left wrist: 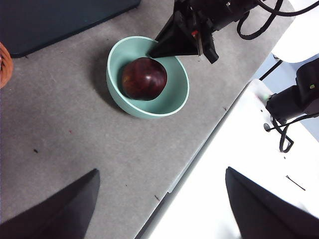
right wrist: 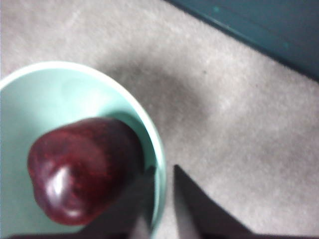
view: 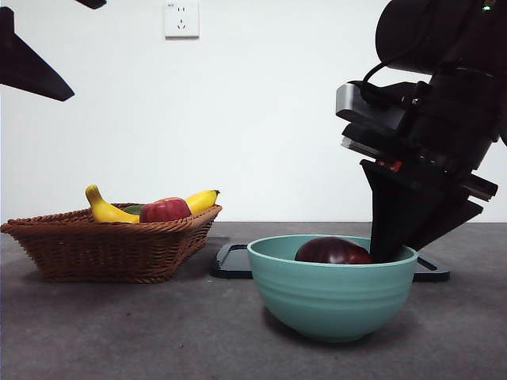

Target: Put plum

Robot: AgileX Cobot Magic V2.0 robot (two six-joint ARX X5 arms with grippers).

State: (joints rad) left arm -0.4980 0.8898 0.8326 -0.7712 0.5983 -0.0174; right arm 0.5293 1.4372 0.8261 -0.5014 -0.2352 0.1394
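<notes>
1. The left gripper (left wrist: 159, 209) waits high and well apart from the fruit, a black tip at the top left corner of the front view; its black fingers (left wrist: 60, 206) stand wide apart with nothing between them, above the grey table (left wrist: 65, 124) and its pale edge.
2. A brown woven wicker basket (view: 111, 245) sits on the table far from both sets of fingers. It holds a yellow banana (view: 107, 210), a bright red apple (view: 165, 210) and a second yellow piece behind the apple.
3. A dark flat tray (view: 231, 263) lies on the table behind the bowl.
4. A round mint-green ceramic bowl (view: 333, 297) stands on the table directly under the right fingers.
5. The glossy, dark maroon, rounded plum (view: 333, 251) lies inside the bowl, its top showing just above the rim; it rests towards the side of the bowl nearest the right fingers.
6. The right gripper (right wrist: 163, 172) reaches down at the bowl's rim just beside the plum. Its fingers (right wrist: 199, 204) are a narrow gap apart and straddle the rim (right wrist: 158, 164), one inside the bowl next to the plum, one outside; they are closing on the rim. Whether the inner finger touches the plum cannot be told.
</notes>
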